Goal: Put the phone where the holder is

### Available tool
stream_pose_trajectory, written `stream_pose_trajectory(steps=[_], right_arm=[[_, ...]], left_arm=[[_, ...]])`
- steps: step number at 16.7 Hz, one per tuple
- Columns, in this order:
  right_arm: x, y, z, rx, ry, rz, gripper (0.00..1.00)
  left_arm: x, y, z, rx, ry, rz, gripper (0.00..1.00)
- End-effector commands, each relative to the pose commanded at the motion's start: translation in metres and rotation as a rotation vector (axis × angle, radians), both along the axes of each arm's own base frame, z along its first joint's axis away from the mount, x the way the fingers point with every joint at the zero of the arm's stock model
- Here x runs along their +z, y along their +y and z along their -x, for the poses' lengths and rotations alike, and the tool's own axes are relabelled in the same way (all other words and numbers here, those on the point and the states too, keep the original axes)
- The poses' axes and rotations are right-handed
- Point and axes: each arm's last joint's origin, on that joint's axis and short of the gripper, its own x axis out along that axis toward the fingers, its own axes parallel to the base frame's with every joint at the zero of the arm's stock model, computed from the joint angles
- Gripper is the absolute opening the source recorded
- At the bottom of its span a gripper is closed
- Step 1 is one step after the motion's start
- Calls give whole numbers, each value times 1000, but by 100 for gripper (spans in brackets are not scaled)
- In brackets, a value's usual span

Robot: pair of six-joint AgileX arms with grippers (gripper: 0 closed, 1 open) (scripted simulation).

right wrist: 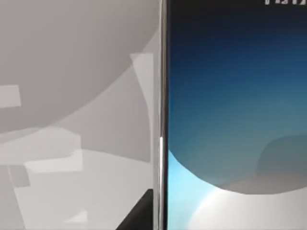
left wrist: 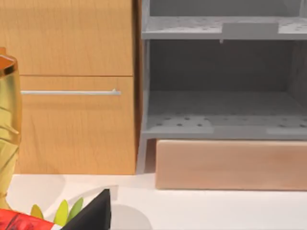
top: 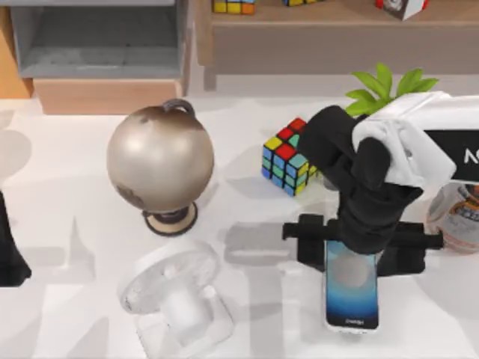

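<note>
phone [top: 350, 288] right of holder [top: 174, 295], globe [top: 160, 158] behind holder

Between the phone [top: 350, 292] and the holder [top: 176, 295] lies bare desk [top: 269, 329], open for passage along the near edge. Farther back the globe [top: 160, 158] stands just behind the holder, and the cube [top: 287, 166] sits behind the gap, near the right claw [top: 352, 250].

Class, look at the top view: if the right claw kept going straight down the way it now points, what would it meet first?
The phone. The right claw points down directly over its upper end, and the right wrist view shows the screen close up. Whether it already touches is unclear.
</note>
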Motion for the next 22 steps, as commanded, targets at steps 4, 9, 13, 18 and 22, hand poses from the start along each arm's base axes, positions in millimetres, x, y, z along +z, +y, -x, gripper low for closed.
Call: stream_pose_trajectory(steps=[4,9,13,18,22], right_arm=[[-2,0,0,-1,4,2,0],[47,-3,-21,30,-156,-169,0],[105,-29,-47,86,-380,-347,0],[168,-99,-69,175,-709,-435,0],[196,-173,-68,245,-933,-360,0]], left_arm=[[0,0,0,0,0,0,100],[0,0,0,0,0,0,100],[0,0,0,0,0,0,100],[0,0,0,0,0,0,100],[0,0,0,0,0,0,100]])
